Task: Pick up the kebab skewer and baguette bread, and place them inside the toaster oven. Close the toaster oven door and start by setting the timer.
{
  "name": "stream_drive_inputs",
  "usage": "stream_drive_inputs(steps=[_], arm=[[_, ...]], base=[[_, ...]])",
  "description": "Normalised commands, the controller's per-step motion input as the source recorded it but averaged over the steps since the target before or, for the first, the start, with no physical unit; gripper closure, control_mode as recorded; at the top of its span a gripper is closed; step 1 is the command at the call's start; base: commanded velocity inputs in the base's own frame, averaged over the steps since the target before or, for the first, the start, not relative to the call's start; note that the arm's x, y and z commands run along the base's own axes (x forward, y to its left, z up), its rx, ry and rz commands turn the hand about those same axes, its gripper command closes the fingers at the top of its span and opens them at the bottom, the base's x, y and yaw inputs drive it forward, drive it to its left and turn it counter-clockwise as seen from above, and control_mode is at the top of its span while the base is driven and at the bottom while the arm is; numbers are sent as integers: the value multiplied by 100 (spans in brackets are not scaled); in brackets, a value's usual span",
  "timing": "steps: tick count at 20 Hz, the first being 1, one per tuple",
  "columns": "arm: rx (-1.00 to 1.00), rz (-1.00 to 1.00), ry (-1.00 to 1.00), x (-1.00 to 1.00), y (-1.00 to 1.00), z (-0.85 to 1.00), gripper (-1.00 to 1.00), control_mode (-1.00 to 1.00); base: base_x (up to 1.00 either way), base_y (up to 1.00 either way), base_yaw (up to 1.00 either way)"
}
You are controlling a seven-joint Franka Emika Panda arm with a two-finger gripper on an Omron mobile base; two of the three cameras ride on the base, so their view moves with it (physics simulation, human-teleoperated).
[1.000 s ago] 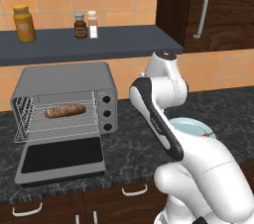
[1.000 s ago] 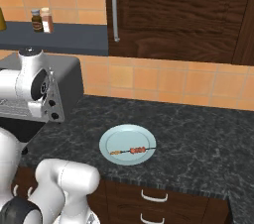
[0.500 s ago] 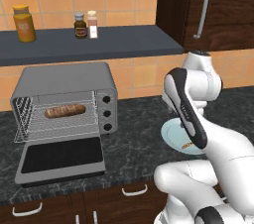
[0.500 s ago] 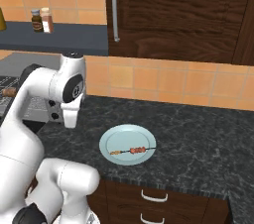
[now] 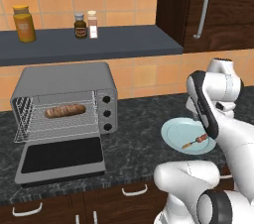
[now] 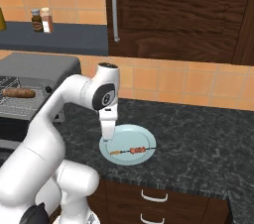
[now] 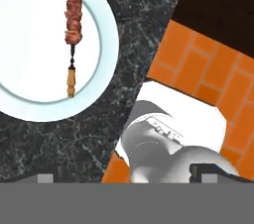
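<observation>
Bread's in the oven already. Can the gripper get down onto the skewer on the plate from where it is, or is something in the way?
Probably yes. The open gripper hangs beside the plate, near its rim, and the skewer lies alone and uncovered across it. Nothing on the counter stands between them, though the gripper isn't centred over the skewer yet.

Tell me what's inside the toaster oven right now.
The baguette bread lies on the wire rack inside the toaster oven, whose door hangs open. Nothing else shows in there; the back corners are too dim to judge.

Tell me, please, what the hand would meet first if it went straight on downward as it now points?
Probably the dark counter beside the round pale-blue plate holding the thin meat skewer; the open hand hangs off the plate's front-left rim, though depth is unclear.
</observation>
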Motion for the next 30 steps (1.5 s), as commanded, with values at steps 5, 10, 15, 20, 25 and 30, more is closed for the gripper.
stream_drive_inputs(steps=[5, 10, 15, 20, 25, 30], arm=[[2, 5, 3, 45, -57, -43, -100, -100], [0, 0, 0, 59, -34, -64, -100, -100], [0, 0, 0, 55, -32, -71, -100, -100], [0, 0, 0, 41, -24, -55, -100, -100], [0, 0, 0, 33, -12, -50, -100, -100], [0, 0, 1, 14, 0, -47, -100, -100]], base=[[0, 0, 0], [0, 0, 0], [0, 0, 0], [0, 0, 0], [0, 0, 0], [0, 0, 0]])
